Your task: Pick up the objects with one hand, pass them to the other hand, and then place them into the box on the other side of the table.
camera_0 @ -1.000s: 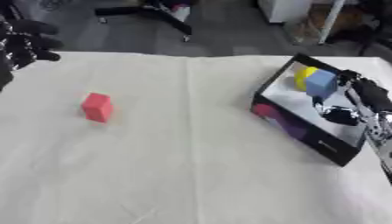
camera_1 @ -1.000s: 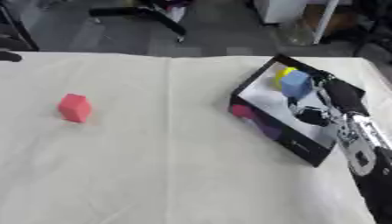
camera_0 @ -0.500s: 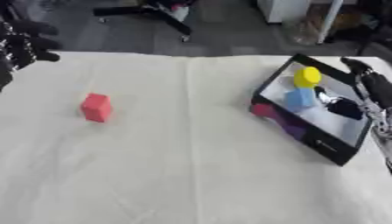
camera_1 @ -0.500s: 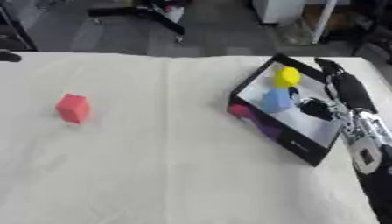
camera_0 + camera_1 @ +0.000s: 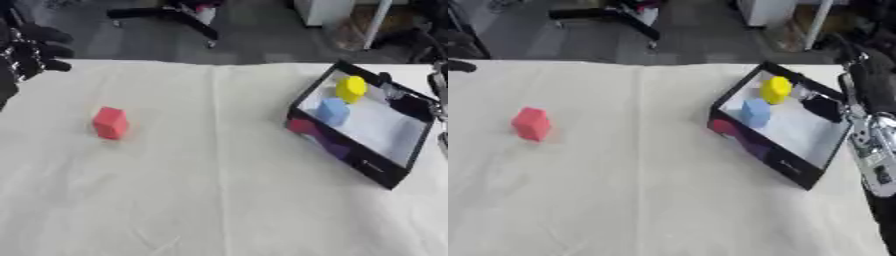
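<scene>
A red block lies alone on the white cloth at the left. At the right stands a black box with a white floor. Inside it a yellow block and a blue block sit side by side near its left wall. My right hand is at the box's right rim, fingers straight and pointing away, holding nothing. A dark fingertip or shadow lies over the box's right part; I cannot tell which. My left hand hovers at the table's far left edge, fingers relaxed and empty, well behind the red block.
The white cloth covers the whole table, with creases down the middle. Beyond the far edge are a grey floor, an office chair base and white furniture.
The blue block left my right hand and now rests in the box beside the yellow one. My right hand rose, staying at the box's right part. The left hand stayed put.
</scene>
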